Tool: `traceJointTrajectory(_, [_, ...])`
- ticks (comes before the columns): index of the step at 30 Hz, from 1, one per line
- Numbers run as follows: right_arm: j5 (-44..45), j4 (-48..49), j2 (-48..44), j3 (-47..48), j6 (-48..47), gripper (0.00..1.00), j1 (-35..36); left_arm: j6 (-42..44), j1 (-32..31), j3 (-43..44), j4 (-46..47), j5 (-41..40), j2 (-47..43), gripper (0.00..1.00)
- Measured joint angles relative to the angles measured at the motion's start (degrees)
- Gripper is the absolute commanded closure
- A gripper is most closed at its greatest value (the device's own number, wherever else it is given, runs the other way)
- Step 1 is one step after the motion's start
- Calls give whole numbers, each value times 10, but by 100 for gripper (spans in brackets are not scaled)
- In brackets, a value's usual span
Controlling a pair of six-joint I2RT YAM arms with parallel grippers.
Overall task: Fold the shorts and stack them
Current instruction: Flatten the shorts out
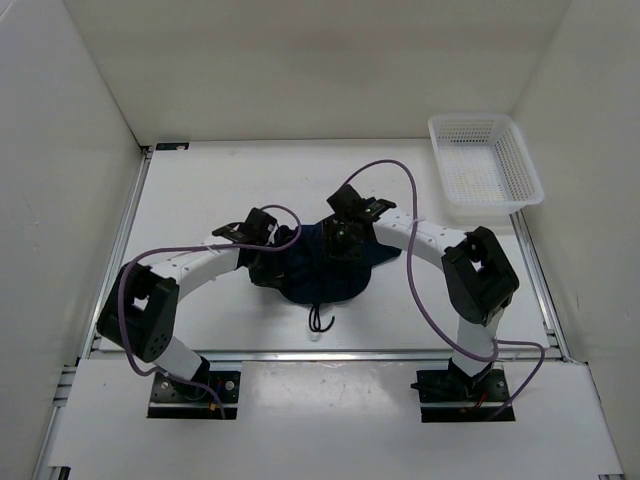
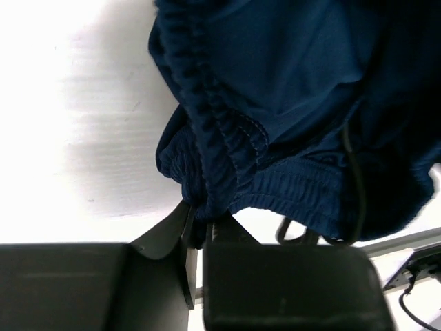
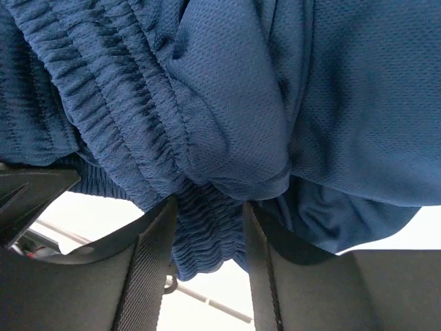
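The dark navy shorts (image 1: 322, 270) lie bunched under my two grippers near the table's middle. Their thin drawstring (image 1: 320, 320) trails toward the front edge. My left gripper (image 1: 262, 243) is pinched shut on a fold of the gathered waistband (image 2: 220, 145), with the jaws nearly touching (image 2: 202, 215). My right gripper (image 1: 345, 235) is half open around another bunch of the waistband (image 3: 207, 234), which fills the gap between its fingers (image 3: 208, 205). The shorts' mesh fabric (image 3: 331, 103) drapes over both wrist views and hides most of the table.
A white plastic mesh basket (image 1: 485, 170) stands at the back right corner of the table. White walls enclose the table on the left, back and right. Purple cables loop over both arms above the shorts.
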Motion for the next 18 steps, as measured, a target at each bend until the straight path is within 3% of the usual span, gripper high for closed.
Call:
traceJointTrajectory(3, [2, 4, -2, 0, 7, 10, 1, 3, 0, 11, 1, 0, -1, 90])
traceJointTrajectory(5, [6, 5, -9, 0, 9, 6, 2, 4, 0, 19, 3, 0, -5, 90])
traceJointTrajectory(11, [25, 7, -41, 0, 11, 7, 19, 9, 5, 35, 3, 11, -24, 90])
traceJointTrajectory(12, [27, 8, -41, 0, 11, 9, 23, 9, 5, 36, 5, 13, -24, 90])
traceJointTrajectory(16, [34, 7, -37, -1, 12, 35, 35, 9, 6, 37, 5, 17, -25, 90])
traceJointTrajectory(17, [37, 7, -34, -1, 12, 45, 36, 9, 8, 37, 4, 18, -27, 90])
traceJointTrajectory(18, [41, 7, -30, -1, 13, 67, 38, 9, 10, 37, 2, 20, -31, 90])
